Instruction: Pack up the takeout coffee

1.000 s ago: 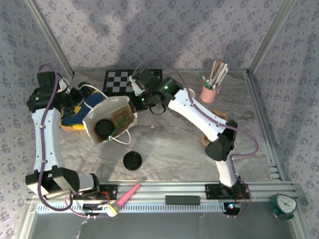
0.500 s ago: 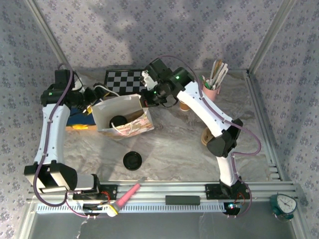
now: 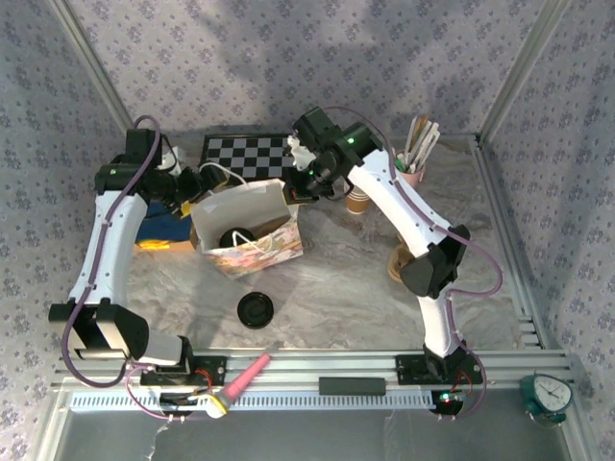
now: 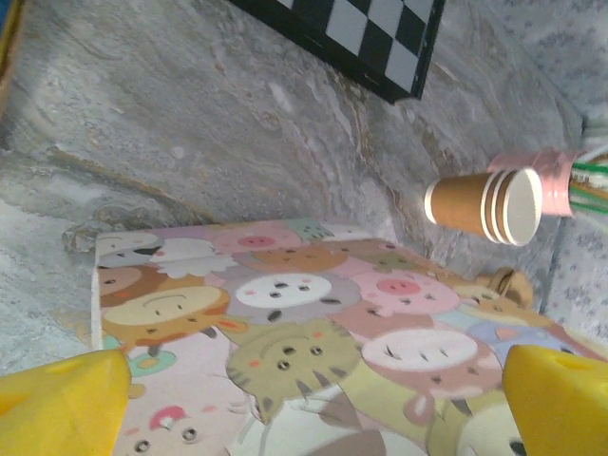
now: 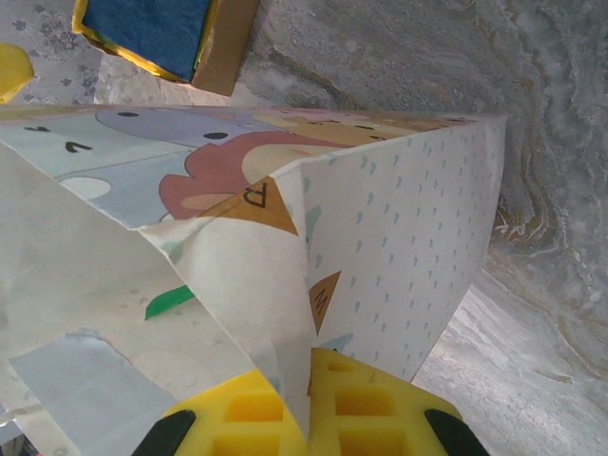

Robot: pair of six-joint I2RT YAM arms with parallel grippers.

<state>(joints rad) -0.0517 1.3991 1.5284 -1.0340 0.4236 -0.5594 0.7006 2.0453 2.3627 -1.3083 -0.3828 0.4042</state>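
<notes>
A paper bag (image 3: pixel 252 252) printed with cartoon animals stands upright left of centre, mouth up. Inside it the takeout coffee (image 3: pixel 234 237) shows as a dark round top; its sides are hidden by the bag walls. My right gripper (image 3: pixel 300 188) (image 5: pixel 309 399) is shut on a fold of the bag's rim at its far right corner. My left gripper (image 3: pixel 202 185) (image 4: pixel 309 408) is open at the bag's far left side, yellow fingertips (image 4: pixel 59 404) spread wide over the animal-printed wall (image 4: pixel 285 313), not pinching it.
A stack of nested tan cups (image 3: pixel 357 201) (image 4: pixel 484 202) stands right of the bag, before a pink holder of stirrers (image 3: pixel 408 173). Also here are a loose black lid (image 3: pixel 256 310), a checkerboard (image 3: pixel 240 154), a blue and yellow box (image 3: pixel 159 230) and a pink-handled tool (image 3: pixel 247 375).
The bag has turned a little and has shifted right. Both arms moved right with it.
</notes>
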